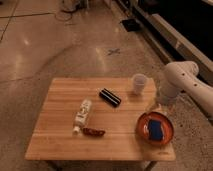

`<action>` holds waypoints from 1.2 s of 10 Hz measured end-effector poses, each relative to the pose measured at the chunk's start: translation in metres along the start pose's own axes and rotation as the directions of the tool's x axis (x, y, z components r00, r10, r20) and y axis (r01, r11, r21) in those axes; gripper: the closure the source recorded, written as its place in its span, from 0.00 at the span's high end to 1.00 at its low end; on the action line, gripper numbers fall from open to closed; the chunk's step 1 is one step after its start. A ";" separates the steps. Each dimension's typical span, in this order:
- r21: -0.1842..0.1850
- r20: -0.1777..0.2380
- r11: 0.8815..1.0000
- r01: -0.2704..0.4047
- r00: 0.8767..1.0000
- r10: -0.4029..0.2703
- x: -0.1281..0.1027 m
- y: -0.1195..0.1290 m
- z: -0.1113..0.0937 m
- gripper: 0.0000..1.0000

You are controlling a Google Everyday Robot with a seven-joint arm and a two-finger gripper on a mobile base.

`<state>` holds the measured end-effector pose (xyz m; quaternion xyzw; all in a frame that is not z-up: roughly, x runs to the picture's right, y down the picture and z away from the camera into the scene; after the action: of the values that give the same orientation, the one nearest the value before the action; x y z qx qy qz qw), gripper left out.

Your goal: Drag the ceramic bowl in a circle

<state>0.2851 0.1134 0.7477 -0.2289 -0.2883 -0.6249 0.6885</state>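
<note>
The single camera view looks down on a wooden counter [57,137] standing on a polished floor. The ceramic bowl [169,131], orange-red with a darker rim, sits on the counter's near right corner, close to both edges. A blue block [156,129] lies inside it.

The robot's white arm [180,82] reaches in from beyond the bowl's right side and bends down towards it. The claw [151,107] appears by the bowl's far rim in the image, on its left part. Whether it touches the rim cannot be told, nor whether the claw is spread or closed. That placement suits the task. A hold or a hook on the rim would likely let the arm pull the bowl along the counter without lifting it.

The other things all lie away from the bowl:
- A small white cup [139,83] stands beyond it, near the far edge.
- A black bar [109,97] lies to its far left.
- A white bottle [83,114] lies on its side further left.
- A reddish-brown packet [93,132] lies level with the bowl, also to the left.

The bare wood to the bowl's left looks like the room a circle needs. The two nearby edges leave little margin on the right and near sides.
</note>
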 end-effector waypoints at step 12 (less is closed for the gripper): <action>0.006 -0.020 0.999 -0.042 0.999 0.042 -0.015 0.115 0.070 0.68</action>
<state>0.3908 0.1846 0.7939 -0.2266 -0.2785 -0.6116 0.7050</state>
